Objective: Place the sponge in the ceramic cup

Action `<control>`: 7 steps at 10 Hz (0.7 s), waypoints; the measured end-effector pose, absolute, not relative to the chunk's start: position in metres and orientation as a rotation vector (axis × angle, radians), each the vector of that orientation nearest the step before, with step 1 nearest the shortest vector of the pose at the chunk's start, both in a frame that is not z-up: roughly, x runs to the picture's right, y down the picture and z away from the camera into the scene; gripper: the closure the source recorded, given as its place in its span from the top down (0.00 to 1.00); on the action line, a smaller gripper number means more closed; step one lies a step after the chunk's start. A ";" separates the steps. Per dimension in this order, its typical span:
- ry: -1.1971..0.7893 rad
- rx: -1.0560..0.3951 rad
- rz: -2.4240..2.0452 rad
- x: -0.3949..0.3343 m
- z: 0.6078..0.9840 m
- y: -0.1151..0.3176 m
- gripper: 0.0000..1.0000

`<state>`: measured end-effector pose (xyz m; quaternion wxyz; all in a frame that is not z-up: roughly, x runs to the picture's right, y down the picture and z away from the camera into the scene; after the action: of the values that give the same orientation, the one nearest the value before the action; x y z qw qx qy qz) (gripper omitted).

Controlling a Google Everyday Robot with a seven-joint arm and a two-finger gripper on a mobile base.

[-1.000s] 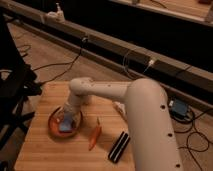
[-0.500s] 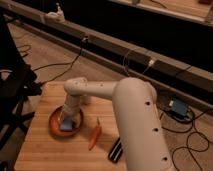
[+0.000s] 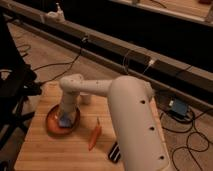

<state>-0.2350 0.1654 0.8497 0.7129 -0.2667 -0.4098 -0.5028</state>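
Note:
The blue sponge [image 3: 64, 122] lies on the orange plate [image 3: 52, 126] at the left of the wooden table. My gripper [image 3: 66, 117] reaches straight down onto the plate and is shut on the sponge, which still rests on the plate. The white ceramic cup [image 3: 86, 99] stands just behind the plate, to its right. The arm's forearm hides part of the cup.
An orange carrot [image 3: 95, 135] lies on the wooden table [image 3: 45, 152] right of the plate. A black flat object [image 3: 115, 152] lies near the front edge, partly behind my arm. Cables run over the floor behind the table, and a dark chair stands to the left.
The gripper has closed over the sponge on the plate. The arm's big white link has swung to the left and now covers more of the table's right side.

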 end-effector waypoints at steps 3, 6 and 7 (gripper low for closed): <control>-0.906 -0.471 -1.094 -0.242 0.827 0.130 0.00; -0.891 -0.337 -1.058 -0.236 0.801 0.087 0.00; -0.875 -0.297 -1.043 -0.230 0.792 0.068 0.00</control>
<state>-0.2301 0.0677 0.7916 0.7671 -0.1369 -0.4028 -0.4802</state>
